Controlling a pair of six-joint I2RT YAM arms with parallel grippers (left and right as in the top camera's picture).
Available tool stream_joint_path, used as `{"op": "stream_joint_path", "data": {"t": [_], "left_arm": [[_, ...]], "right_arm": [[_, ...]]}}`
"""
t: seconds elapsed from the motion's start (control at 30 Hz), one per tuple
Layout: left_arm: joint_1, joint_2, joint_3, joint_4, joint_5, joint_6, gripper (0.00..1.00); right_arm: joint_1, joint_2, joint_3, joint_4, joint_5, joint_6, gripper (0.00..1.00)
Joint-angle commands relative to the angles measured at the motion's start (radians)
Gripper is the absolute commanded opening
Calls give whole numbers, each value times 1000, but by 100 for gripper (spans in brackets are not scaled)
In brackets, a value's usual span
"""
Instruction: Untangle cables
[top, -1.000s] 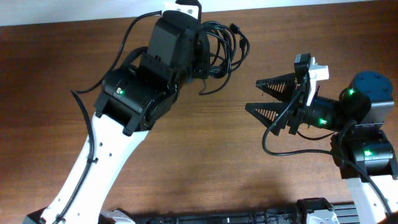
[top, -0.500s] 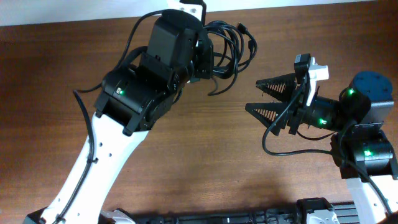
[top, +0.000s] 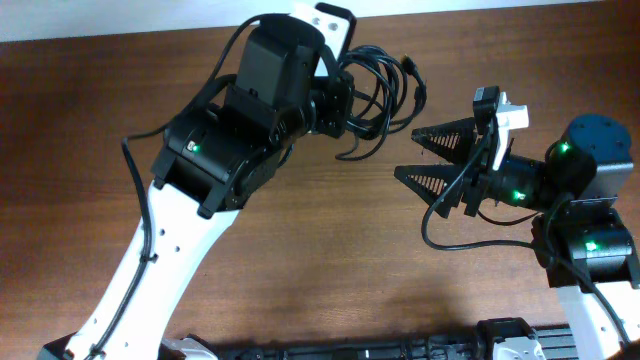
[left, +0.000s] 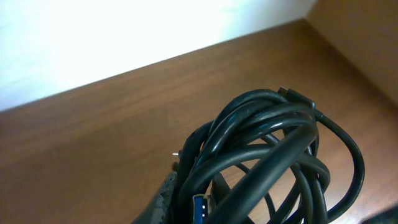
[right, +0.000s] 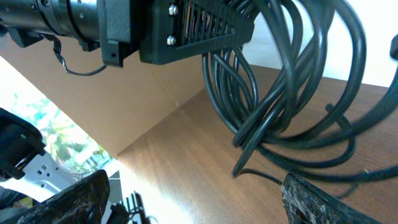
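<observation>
The cables (top: 392, 90) are a looped black bundle hanging above the table near its far edge. My left gripper (top: 343, 104) is shut on the bundle's left side. In the left wrist view the loops (left: 267, 155) fill the lower frame, a blue-tipped USB plug (left: 199, 208) showing among them beside one finger (left: 166, 200). My right gripper (top: 406, 152) stands open just right of the bundle and a little nearer, touching nothing. Its view shows the cables (right: 280, 93) dangling from the left gripper's ribbed finger (right: 199, 31), above its own wide-spread fingertips (right: 81, 199).
The wooden table (top: 330, 250) ends at a white wall (top: 120, 15) right behind the bundle. A loose cable end (top: 350, 152) hangs below the loops. The right arm's base (top: 590, 250) stands at the right edge, and a black rail (top: 350, 350) runs along the front.
The left gripper has carried the cable bundle to the right, closer to the right gripper. The right arm has not moved and stays open.
</observation>
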Motion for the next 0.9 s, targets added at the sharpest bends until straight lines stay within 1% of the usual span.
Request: {"op": "stream_joint_path", "data": {"t": [0.0,0.17,0.3,0.6,0.73,0.87], "left_arm": [[2,-8,16,3,46,183,0],[2,-8,16,-4,46,241,0],[2,-7,16,-4,45,251,0],[2,-7,16,-18,47,387,0],[2,-7,16,-50,132,504,0],[2,-7,16,-57,187,532,0]], "right_arm": [[2,-11,2,0,-8,-10,88],[2,-11,2,-13,15,-10,88],[2,-11,2,-16,25,-10,88],[2,-10,2,-26,45,-10,88],[2,-6,2,-34,44,-10,88],[2,-3,2,-37,44,-10,88]]}}
